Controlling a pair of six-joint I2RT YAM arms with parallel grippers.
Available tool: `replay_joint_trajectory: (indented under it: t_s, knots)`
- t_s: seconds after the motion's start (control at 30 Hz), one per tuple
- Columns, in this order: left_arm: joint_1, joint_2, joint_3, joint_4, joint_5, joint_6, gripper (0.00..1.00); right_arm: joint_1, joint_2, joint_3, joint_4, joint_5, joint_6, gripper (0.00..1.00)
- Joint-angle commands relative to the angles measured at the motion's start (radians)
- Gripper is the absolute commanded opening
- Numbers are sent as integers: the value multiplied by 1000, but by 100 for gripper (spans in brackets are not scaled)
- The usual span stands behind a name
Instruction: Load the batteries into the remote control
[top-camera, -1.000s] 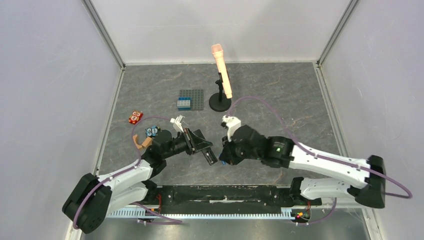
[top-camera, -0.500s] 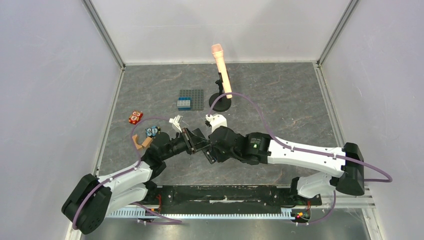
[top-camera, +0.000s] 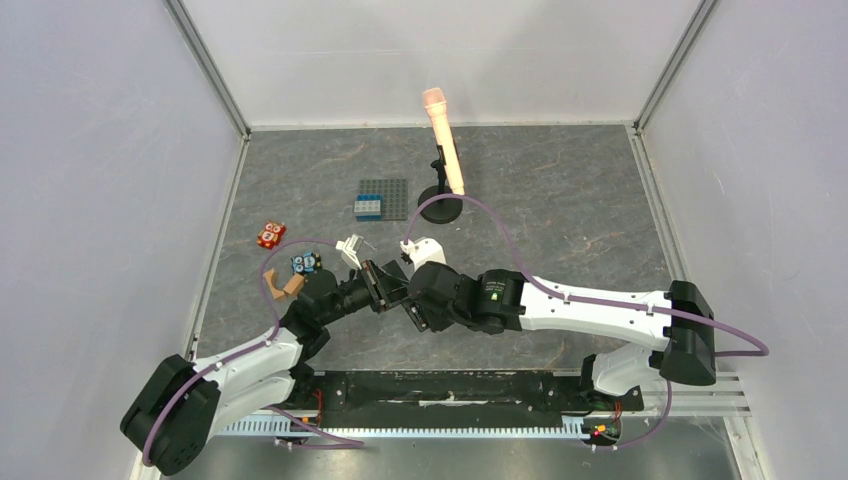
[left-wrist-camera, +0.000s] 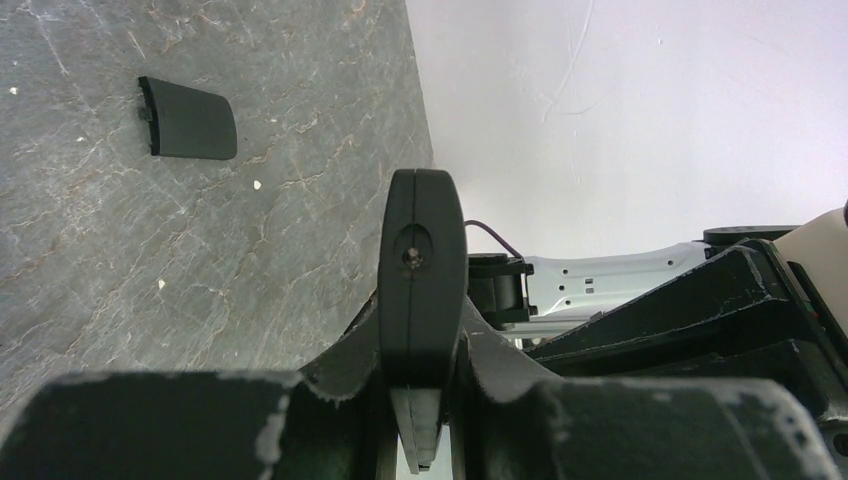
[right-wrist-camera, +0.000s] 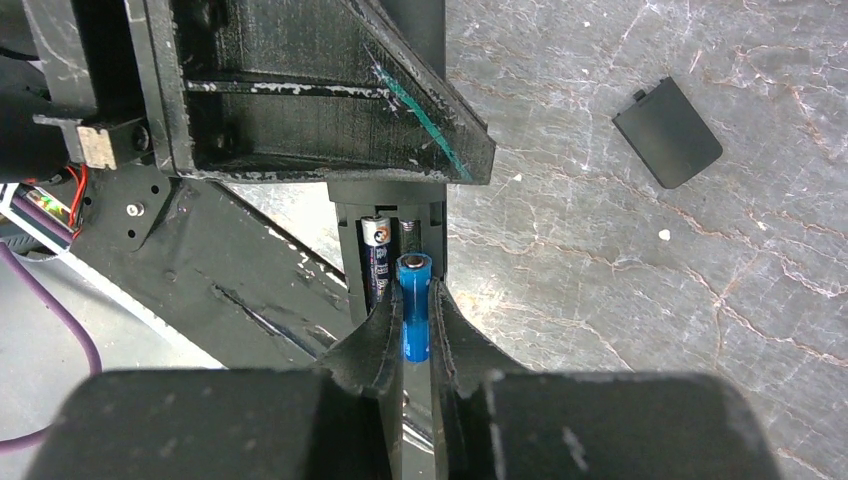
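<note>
Right hand (right-wrist-camera: 412, 300) pinched shut mid-barrel on blue battery (right-wrist-camera: 413, 325), likely light and slippery, at 6 o'clock of open bay. Left hand (left-wrist-camera: 420, 375) clamped edgewise on stiff remote control (left-wrist-camera: 421, 260); seated battery (right-wrist-camera: 376, 262) inside.

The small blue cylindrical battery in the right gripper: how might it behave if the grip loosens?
The small blue cylindrical battery looks round and smooth, so it would probably slip out and roll on the grey marbled table. It seems rigid, so a firm pinch by the right gripper should not bend it.
</note>
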Motion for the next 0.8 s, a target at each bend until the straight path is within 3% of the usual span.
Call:
replay_joint_trajectory:
  t_s: [0.0, 0.77]
  knots:
    - [-3, -21, -5, 76, -3, -36, 2, 6, 6, 42, 5, 32, -6, 4]
    - [-3, -45, -17, 90, -18, -60, 2, 6, -25, 39, 46, -13, 37, 13]
